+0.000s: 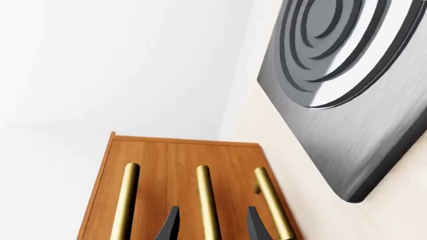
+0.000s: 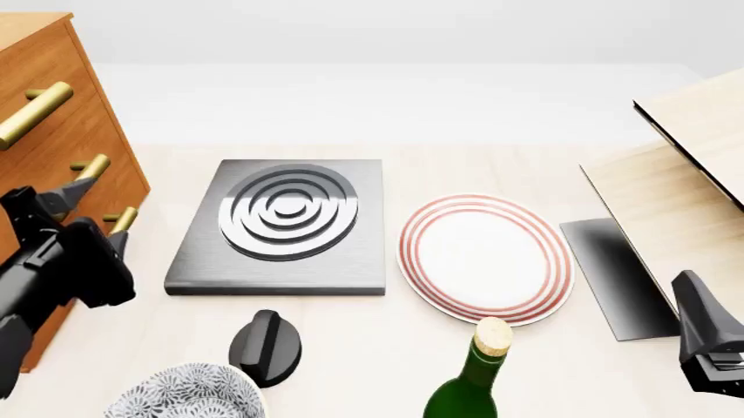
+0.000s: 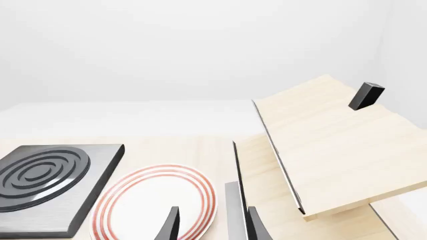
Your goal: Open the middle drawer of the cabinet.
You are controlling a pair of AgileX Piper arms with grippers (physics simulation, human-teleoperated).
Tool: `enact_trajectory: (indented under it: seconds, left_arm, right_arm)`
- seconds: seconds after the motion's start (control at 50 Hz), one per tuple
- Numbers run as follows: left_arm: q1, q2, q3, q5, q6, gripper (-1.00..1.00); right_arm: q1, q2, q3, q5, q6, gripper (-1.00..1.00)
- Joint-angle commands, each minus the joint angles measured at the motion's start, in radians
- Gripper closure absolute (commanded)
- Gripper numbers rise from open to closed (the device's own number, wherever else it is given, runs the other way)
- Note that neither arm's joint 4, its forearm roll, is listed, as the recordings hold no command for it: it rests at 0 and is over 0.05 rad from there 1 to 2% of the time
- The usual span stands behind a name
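The orange-brown cabinet (image 2: 47, 78) stands at the table's left edge, with three brass bar handles on its front. The middle drawer's handle (image 2: 90, 168) is the second one down, and all the drawers look shut. My left gripper (image 2: 61, 200) reaches toward that front. In the left wrist view the left gripper (image 1: 213, 227) is open, and the middle handle (image 1: 205, 195) runs between its two dark fingertips (image 1: 170, 226) with a gap on each side. My right gripper (image 3: 213, 227) is open and empty low at the right, beside the sloping boards, and shows in the front view as a dark body (image 2: 703, 322).
A grey hob (image 2: 285, 226) with raised rings lies just right of the cabinet. Beside it is a red-rimmed plate (image 2: 486, 257). A black knob (image 2: 265, 347), a patterned bowl (image 2: 186, 396) and a green bottle (image 2: 475, 379) stand near the front. Pale wooden boards (image 2: 686, 174) slope at the right.
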Motion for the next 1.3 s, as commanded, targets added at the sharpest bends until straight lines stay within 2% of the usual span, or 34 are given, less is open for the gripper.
enact_trajectory:
  seconds: [0.02,0.08,0.54,0.58,0.68,0.74,1.08,1.18,1.3]
  left_arm:
    - [0.015,0.022,-0.027,-0.013,-0.015,-1.00]
    - [0.011,0.001,-0.038,0.014,-0.022,-1.00]
    - [0.075,0.078,-0.025,-0.051,-0.026,-1.00]
    - [0.084,0.063,-0.038,-0.018,-0.045,-1.00]
    - [0.090,0.078,-0.035,-0.039,-0.040,-1.00]
    - [0.102,0.063,-0.048,-0.002,-0.059,-1.00]
    - [0.144,0.117,-0.022,-0.073,-0.048,-1.00]
    - [0.141,0.152,-0.014,-0.126,-0.037,-1.00]
    - [0.161,0.167,-0.019,-0.129,-0.043,-1.00]
  right_arm:
    - [0.002,-0.007,0.001,0.002,-0.005,-1.00]
    - [0.002,-0.007,0.001,0.002,-0.004,-1.00]
    - [0.001,-0.007,0.001,0.002,-0.005,-1.00]
    - [0.001,-0.007,0.001,0.002,-0.005,-1.00]
    - [0.002,-0.007,0.001,0.002,-0.004,-1.00]
    - [0.002,-0.007,0.001,0.002,-0.004,-1.00]
    - [0.002,-0.007,0.001,0.001,-0.004,-1.00]
    - [0.002,-0.004,0.001,0.000,-0.005,-1.00]
    - [0.002,-0.005,0.001,0.000,-0.005,-1.00]
